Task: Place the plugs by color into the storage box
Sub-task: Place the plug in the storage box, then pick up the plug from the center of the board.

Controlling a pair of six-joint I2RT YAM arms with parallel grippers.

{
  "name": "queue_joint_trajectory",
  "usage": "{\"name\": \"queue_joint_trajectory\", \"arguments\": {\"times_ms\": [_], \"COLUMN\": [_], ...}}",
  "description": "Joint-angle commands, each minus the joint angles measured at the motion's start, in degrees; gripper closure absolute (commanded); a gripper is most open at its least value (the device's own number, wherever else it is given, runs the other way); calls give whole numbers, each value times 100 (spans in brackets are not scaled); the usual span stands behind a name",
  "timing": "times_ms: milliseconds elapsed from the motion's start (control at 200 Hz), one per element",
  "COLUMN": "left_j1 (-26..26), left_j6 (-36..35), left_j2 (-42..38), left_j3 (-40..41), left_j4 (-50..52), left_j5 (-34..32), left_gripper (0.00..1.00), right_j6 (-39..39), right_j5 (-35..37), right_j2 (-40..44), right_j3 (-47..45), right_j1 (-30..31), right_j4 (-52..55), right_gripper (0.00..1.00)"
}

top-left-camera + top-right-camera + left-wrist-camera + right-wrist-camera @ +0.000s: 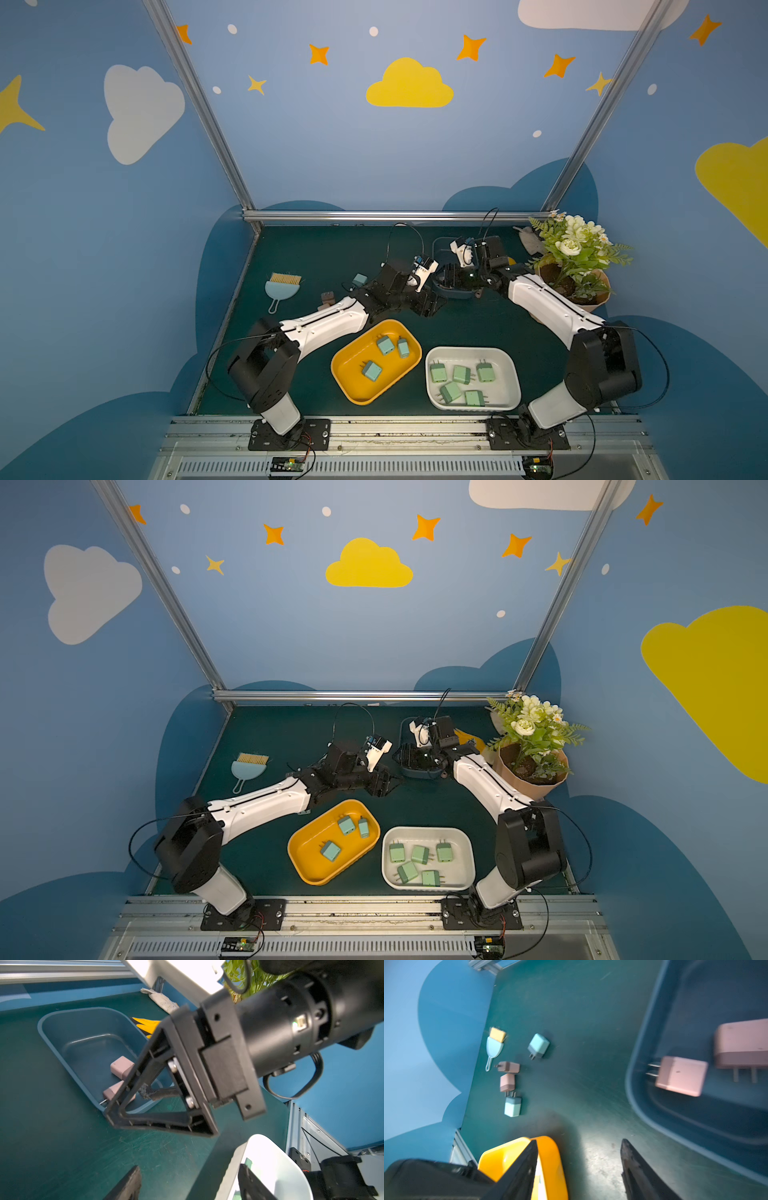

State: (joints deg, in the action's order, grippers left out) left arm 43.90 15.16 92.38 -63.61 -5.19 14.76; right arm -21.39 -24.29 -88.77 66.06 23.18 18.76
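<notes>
Pink plugs (681,1075) lie in the dark blue tray (639,1105) toward the back of the bench (316,257). Two show in the right wrist view, both on their sides with prongs bare, near each other but apart. Three light-blue plugs (371,370) rest in the yellow tray (335,368) at the front. Five mint-green plugs (461,374) lie spread over the white tray (516,380) just beside it. Four loose plugs sit on the bare bench to the left: a light-blue loose plug (538,1045), two dusky-pink loose plugs (508,1067) close together, and a pale-blue loose plug (512,1106) right against the prongs of one of them. All four are near the small dustpan (494,1047) with its straw-coloured bristles. The right tool (581,1167) hangs at the near end of the dark blue tray, its fingers apart with only bench showing between them. The left tool (187,1186) hovers just in front of that tray, between it and the white tray, fingers likewise apart and empty. A potted bunch of flowers (573,249) stands at the right rear corner.
</notes>
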Motion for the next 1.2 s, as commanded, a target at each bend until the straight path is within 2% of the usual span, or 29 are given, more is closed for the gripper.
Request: {"name": "queue_joint_trajectory", "arguments": {"times_ms": [0,275,541,696,971,1191], "left_j1": [-3,4,-159,-557,-1228,-1724], "left_j6": [50,58,-124,-75,105,224], "left_j2": [-379,-1078,-1856,-1934,-1900,-1382], "left_j3": [197,606,1422,1529,1758,1619], "left_j4": [421,1187,1058,1128,1038,864], "left_j5": [-97,-912,-1926,-1813,-1564,-1476], "left_gripper": [25,25,20,20,19,19], "right_j6": [-152,-309,-214,-47,-45,2], "right_j5": [213,388,183,122,-63,-165], "right_j2": [253,501,363,181,-288,-635], "right_j3": [-304,-940,-1301,-1188,-1069,-777], "right_j1": [248,838,1209,1402,1600,1663], "right_j4": [-292,-1138,-1549,-1545,-2174,-2390], "right_gripper": [36,36,36,36,37,38]}}
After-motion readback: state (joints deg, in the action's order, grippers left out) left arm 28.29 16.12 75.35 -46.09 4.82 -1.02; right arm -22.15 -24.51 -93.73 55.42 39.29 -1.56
